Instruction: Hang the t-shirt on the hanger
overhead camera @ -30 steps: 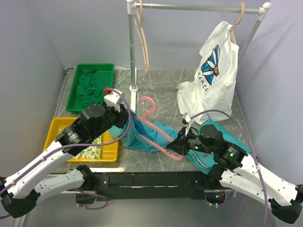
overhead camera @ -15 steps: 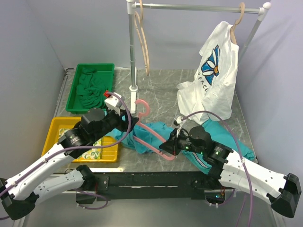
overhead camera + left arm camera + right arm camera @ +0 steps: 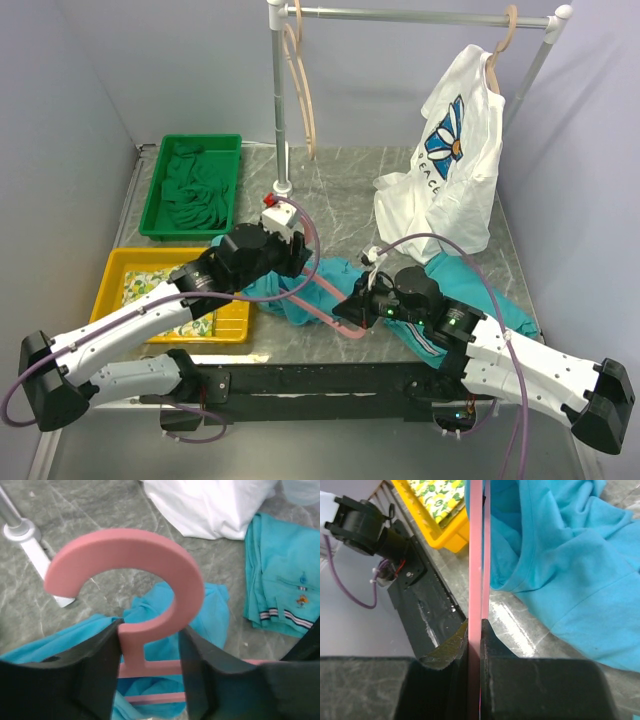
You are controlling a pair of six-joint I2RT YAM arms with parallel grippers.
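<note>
moved: left tool [image 3: 150,642] now over hanger [image 3: 125,550] neck, jaws parted astride it
right tool [image 3: 475,630]: clamped on hanger bar
risk: closing left tool may trap t-shirt [image 3: 560,570] beneath it

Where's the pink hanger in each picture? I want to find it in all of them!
Top view: the pink hanger is in the middle, lying across the turquoise t-shirt, partly hidden.
Left wrist view: the pink hanger's big curved hook fills the middle.
Right wrist view: it is a thin pink strip running straight up the centre.
Shared landmark: the turquoise t-shirt shows right by it in all three.
</note>
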